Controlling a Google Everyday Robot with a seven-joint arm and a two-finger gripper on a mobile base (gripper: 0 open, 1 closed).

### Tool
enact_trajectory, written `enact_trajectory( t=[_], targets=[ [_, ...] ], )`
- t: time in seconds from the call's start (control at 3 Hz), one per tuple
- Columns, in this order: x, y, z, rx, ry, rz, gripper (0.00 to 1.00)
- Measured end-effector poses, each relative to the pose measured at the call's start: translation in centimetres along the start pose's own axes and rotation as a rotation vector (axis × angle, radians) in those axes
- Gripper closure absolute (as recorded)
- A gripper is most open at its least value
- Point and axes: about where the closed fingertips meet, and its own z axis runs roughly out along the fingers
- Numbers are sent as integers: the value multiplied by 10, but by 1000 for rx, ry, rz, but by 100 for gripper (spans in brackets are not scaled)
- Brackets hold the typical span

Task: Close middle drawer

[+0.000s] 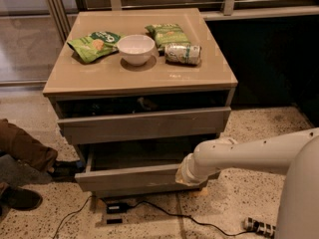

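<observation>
Though how wide the pincer stands cannot be told, the pulled-out middle drawer stretches leftward from it, shutting straight beyond.

1. The one camera looks from high up in front of the grey wood-grain drawer cabinet with a beige top, facing 12 o'clock and tilted steeply down.
2. It stands near: the cabinet fills the middle, with speckled stone floor at 6 o'clock.
3. The white robot arm enters at 4 o'clock, close to the lens; the gripper sits at 5 o'clock, at the front of the open grey middle drawer.
</observation>
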Motion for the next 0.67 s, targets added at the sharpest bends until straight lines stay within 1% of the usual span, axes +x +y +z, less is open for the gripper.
enact_trajectory(
  t=[0.33,0.67],
  targets=[
    [1,9,13,-20,-9,-2,100],
    [2,20,30,-29,-13,-7,100]
  ],
)
